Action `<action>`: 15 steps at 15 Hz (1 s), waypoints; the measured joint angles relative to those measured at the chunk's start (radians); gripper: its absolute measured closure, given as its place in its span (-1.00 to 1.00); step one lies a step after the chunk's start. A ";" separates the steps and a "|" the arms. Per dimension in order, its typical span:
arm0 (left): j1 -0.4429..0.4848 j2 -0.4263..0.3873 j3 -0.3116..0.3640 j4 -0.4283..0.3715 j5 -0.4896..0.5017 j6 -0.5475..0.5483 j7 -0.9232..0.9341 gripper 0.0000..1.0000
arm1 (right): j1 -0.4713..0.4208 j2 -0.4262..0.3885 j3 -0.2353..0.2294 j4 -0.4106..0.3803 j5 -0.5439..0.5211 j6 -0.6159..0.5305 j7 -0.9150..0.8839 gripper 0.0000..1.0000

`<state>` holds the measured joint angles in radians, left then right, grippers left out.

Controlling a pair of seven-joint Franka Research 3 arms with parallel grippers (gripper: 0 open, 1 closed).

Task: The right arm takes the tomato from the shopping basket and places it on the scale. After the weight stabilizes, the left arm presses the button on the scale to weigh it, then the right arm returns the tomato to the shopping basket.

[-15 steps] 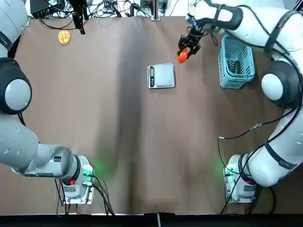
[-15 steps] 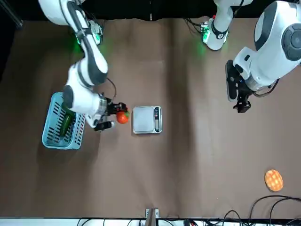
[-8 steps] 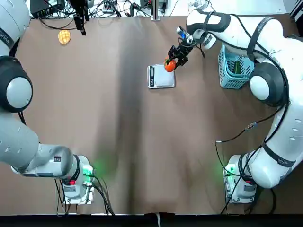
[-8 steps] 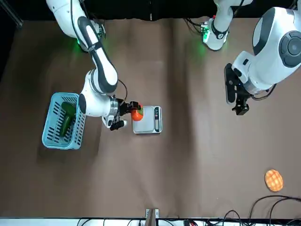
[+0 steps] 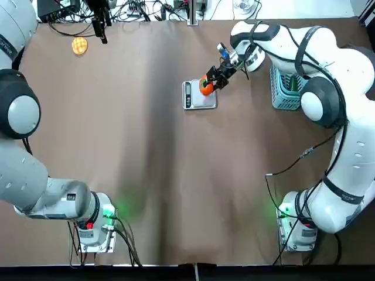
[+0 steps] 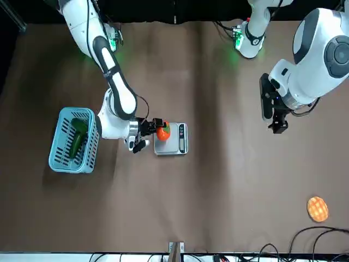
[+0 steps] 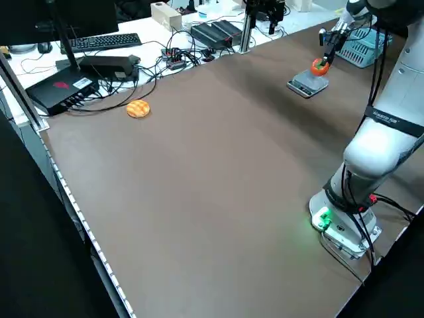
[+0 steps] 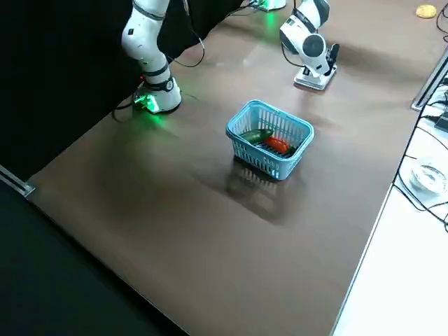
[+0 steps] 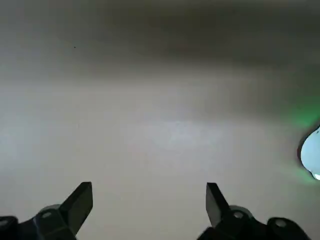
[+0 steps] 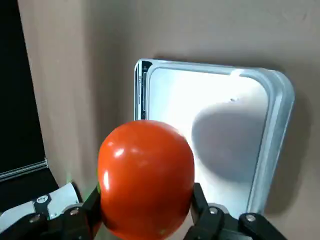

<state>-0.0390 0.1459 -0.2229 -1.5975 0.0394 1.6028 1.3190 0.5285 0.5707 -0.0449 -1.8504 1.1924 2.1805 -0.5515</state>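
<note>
Right gripper (image 5: 208, 85) clamps the tomato (image 5: 205, 88), held above the scale (image 5: 199, 94) platform, not yet touching. Platform sits directly beneath, so next move looks like straight down. Left gripper (image 6: 276, 121) spread, empty, parked far left.

Brown table (image 5: 146, 175) bearing scale (image 5: 199, 95), light-blue shopping basket (image 5: 288, 88), waffle-like disc (image 5: 79, 45).

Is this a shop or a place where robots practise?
Probably a robot lab, not a shop. The table is edged with a keyboard and cables, and the right tool holds a tomato over a scale.
</note>
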 joint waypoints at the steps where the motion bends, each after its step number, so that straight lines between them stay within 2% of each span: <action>1: 0.000 0.001 0.000 0.000 -0.001 0.000 -0.001 -1.00 | 0.000 0.007 0.000 0.002 0.020 0.002 -0.024 -0.41; 5: 0.000 0.004 -0.001 0.000 -0.002 0.000 -0.003 -1.00 | 0.001 0.036 0.000 0.012 0.090 0.002 -0.099 -0.41; 15: 0.000 0.006 -0.003 0.000 -0.002 0.001 -0.003 -0.98 | 0.022 0.058 0.001 0.024 0.093 0.045 -0.110 -0.41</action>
<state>-0.0392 0.1515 -0.2256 -1.5975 0.0376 1.6041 1.3157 0.5503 0.6283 -0.0437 -1.8263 1.2858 2.2255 -0.6613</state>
